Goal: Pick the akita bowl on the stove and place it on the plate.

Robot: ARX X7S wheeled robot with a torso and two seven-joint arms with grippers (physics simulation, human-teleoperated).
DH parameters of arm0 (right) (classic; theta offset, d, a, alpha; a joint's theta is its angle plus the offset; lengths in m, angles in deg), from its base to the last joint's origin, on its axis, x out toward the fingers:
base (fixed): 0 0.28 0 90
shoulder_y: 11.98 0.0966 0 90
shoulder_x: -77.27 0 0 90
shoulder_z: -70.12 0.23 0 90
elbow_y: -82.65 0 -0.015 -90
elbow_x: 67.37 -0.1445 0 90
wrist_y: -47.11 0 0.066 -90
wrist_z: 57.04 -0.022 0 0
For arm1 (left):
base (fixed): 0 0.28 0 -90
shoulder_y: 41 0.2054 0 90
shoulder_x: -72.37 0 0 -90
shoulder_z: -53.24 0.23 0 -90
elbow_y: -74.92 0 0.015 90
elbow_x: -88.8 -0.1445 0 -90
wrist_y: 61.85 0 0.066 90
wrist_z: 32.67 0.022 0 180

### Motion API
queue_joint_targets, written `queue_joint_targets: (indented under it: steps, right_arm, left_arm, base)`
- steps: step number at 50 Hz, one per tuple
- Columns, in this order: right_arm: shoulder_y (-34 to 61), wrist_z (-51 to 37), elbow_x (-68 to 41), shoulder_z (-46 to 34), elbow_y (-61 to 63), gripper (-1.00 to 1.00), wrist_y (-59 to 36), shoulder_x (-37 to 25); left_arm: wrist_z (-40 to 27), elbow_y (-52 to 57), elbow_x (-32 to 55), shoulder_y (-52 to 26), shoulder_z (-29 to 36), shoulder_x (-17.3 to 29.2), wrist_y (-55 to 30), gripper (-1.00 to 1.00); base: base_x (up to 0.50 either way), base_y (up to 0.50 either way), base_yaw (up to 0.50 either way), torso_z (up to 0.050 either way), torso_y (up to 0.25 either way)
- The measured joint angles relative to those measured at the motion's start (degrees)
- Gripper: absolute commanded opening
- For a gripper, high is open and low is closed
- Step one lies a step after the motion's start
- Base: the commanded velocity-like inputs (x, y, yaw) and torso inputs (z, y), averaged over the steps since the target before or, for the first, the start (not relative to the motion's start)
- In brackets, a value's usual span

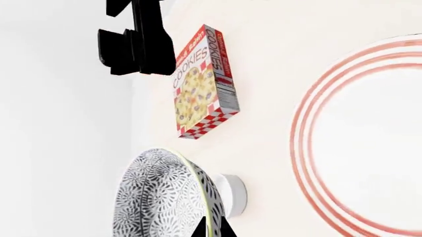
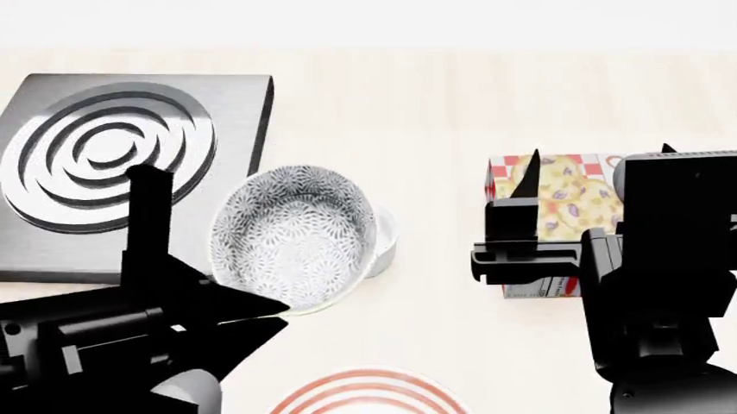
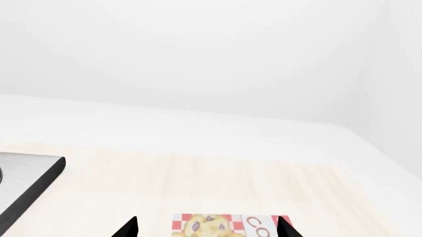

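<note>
looking through the left wrist view, we are seeing the akita bowl (image 1: 161, 197) close to the camera, its rim pinched by the left gripper (image 1: 212, 228), whose dark fingers (image 1: 199, 229) are closing on the edge. a small white cup (image 1: 234, 193) is sitting just beside the bowl. the plate (image 1: 369, 143) with red rings is lying near it on the pale tabletop (image 1: 270, 59), and a cookies box (image 1: 201, 84) is lying flat farther off, near the right gripper (image 1: 135, 42).

in the head view, we are seeing the akita bowl (image 2: 293, 237) off the stove (image 2: 127, 168), just beside the slab's near corner, gripped at its rim by the left gripper (image 2: 271, 312). the plate (image 2: 368, 392) is showing only its edge, apart from the bowl. the right gripper (image 2: 513, 233) is hanging over the cookies box (image 2: 564, 194); we cannot tell its state here.

in the right wrist view, the right gripper (image 3: 207, 228) is showing two finger tips spread apart, holding nothing, above the cookies box (image 3: 221, 224), with a stove (image 3: 33, 182) corner at the side.
</note>
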Motion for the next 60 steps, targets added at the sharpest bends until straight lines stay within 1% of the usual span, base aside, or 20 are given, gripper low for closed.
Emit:
queue_joint_targets:
  steps: [29,60]
  right_arm:
    - [0.1,-0.5,-0.6,-0.1,0.1,1.00,-0.1,-0.3]
    - [-0.1,-0.7,-0.9,-0.4,-0.3,1.00,0.7,-0.6]
  left_arm:
    - [-0.4,4.6,-6.1,0.8,10.7,-3.6,-3.3,-1.00]
    - [-4.6,6.5,-9.4,4.5,15.7,-6.9,-6.0,-1.00]
  base:
    - [0.00,0.00,0.00,0.000,0.000]
    - [0.00,0.00,0.00,0.000,0.001]
